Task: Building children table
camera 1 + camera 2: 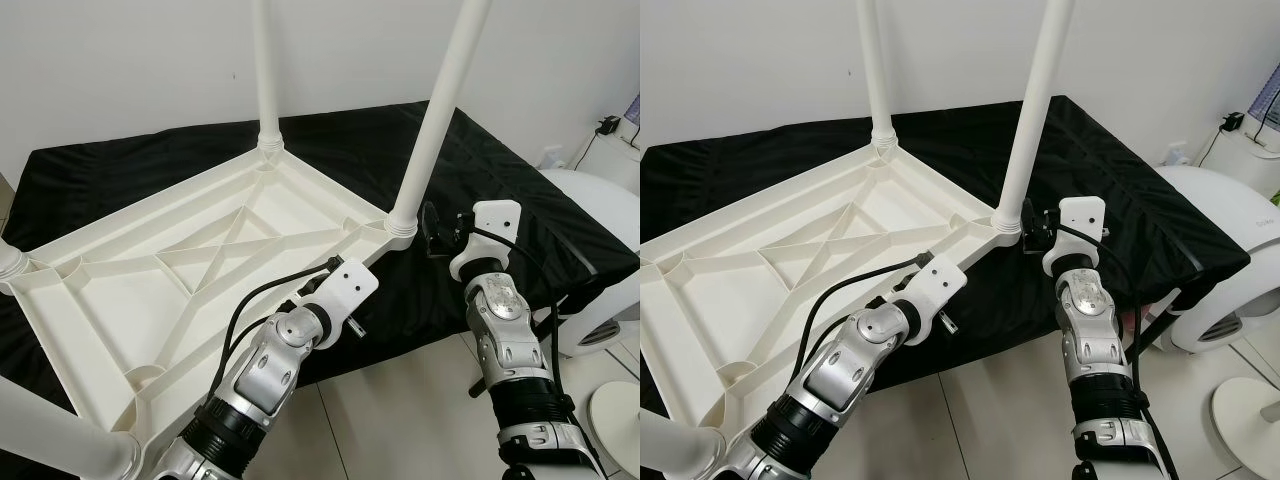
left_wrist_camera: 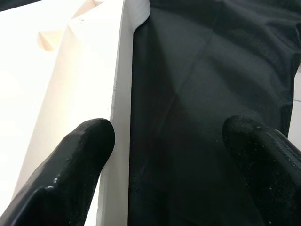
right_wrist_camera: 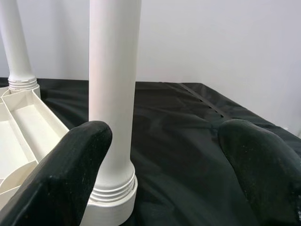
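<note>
The right gripper [image 3: 160, 165] hangs with its 2 black fingers [image 3: 70, 169] spread wide, holding nothing. Just ahead of it, toward its inner finger, stands a white leg [image 1: 437, 115], upright and seated in the near corner socket of the upturned tabletop [image 1: 180, 290].

The left gripper [image 2: 164, 165] is likewise spread and empty (one finger [image 2: 77, 162] sits at the tabletop's long rim, the other over the cloth). The tabletop lies underside-up ahead of both grippers on a black cloth [image 1: 500, 190]. A second leg [image 1: 266, 70] rises at the far corner, well beyond.
</note>
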Tool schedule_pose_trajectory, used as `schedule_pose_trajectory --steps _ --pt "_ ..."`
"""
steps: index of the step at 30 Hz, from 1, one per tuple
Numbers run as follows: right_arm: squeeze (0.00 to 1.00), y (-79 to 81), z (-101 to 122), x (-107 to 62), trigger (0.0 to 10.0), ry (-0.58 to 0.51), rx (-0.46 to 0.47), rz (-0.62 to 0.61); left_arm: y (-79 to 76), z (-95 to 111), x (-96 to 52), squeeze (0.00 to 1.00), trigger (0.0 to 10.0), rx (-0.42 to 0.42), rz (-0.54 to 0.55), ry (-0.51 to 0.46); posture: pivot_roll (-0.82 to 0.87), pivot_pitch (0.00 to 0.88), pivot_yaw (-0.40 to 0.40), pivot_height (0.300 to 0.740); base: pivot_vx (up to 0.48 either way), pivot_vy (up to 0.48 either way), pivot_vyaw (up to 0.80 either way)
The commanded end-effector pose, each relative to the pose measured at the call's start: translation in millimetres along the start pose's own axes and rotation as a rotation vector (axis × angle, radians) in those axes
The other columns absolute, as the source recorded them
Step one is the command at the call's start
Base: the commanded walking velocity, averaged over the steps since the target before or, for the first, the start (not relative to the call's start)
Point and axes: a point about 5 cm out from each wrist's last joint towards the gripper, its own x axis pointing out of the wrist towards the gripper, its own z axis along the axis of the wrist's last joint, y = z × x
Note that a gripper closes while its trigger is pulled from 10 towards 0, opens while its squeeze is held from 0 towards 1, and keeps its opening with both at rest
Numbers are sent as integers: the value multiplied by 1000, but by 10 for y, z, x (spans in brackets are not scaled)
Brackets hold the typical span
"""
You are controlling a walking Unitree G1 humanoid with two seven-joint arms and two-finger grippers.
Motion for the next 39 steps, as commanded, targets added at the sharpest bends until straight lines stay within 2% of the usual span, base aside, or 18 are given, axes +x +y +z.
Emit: schedule_pose_trajectory --steps 1,4,11,12,21,28,30,31,32,34,39 --pt "0 -26 -25 -31 10000 2 -1 -13 82 -234 12 0 10000 -28 108 126 -60 76 21 740 0 0 0" --pt "0 -34 -26 -39 10000 2 -1 -16 139 -228 0 0 10000 -33 139 125 -60 76 21 740 0 0 0" --pt "0 -31 -29 -43 10000 1 0 -11 369 -102 -73 0 10000 -101 240 40 -49 87 14 740 0 0 0" --pt "0 -23 -28 -37 10000 0 1 -7 413 -106 -85 0 10000 -94 266 44 -46 87 12 740 0 0 0" --pt "0 17 -22 -15 10000 -1 4 8 487 -225 -145 0 10000 -88 285 104 -40 88 6 740 0 0 0" --pt "0 105 -45 -41 10000 12 9 82 446 -243 -214 0 10000 -67 228 97 -40 92 7 740 0 0 0" --pt "0 148 -73 -64 10000 26 9 110 433 -205 -246 0 10000 -79 199 63 -38 96 7 740 0 0 0" --pt "0 185 -108 -92 10000 39 6 128 421 -153 -291 0 10000 -91 162 18 -38 96 7 740 0 0 0" --pt "0 185 -108 -92 10000 39 6 128 421 -153 -291 0 10000 -91 162 18 -38 96 7 740 0 0 0" --pt "0 250 -182 -155 10000 67 8 142 404 -107 -406 0 10000 -81 88 -27 -21 105 5 740 0 0 0" --pt "0 318 -211 -186 10000 78 18 148 411 -140 -524 0 10000 -67 50 -3 -11 114 5 740 0 0 0"
